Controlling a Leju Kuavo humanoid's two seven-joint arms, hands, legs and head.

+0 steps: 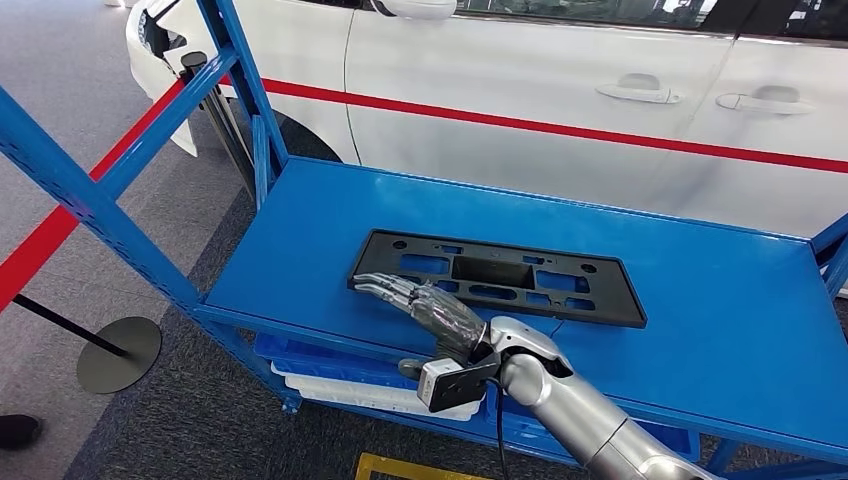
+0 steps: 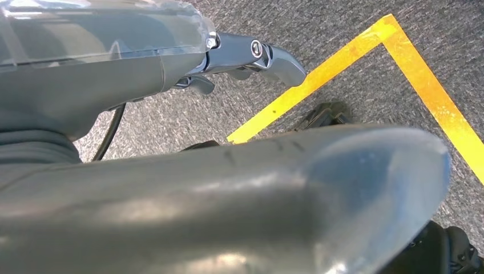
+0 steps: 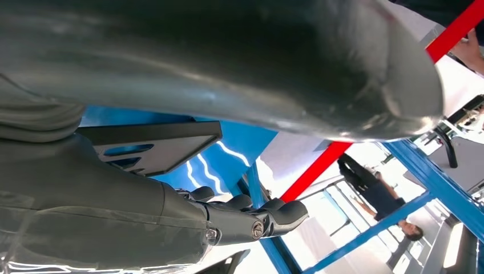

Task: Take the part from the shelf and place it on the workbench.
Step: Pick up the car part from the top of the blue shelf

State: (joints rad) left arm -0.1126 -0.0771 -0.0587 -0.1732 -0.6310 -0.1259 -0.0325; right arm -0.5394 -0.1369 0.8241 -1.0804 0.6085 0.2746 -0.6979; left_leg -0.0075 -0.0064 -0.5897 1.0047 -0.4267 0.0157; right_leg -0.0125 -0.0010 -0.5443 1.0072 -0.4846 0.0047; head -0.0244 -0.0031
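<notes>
A white car (image 1: 560,90) with a red side stripe stands just behind the blue metal shelf (image 1: 700,300). The floor is grey carpet (image 1: 190,420) marked with yellow tape (image 2: 422,80). A red barrier belt (image 1: 60,225) crosses at left above a round stanchion base (image 1: 118,353)

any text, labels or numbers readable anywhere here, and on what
None: no word, label, brand or number can be read in any view.
The black part on the blue shelf bears no print.
The white car shows a red stripe and no lettering.
The yellow floor tape is plain.
</notes>
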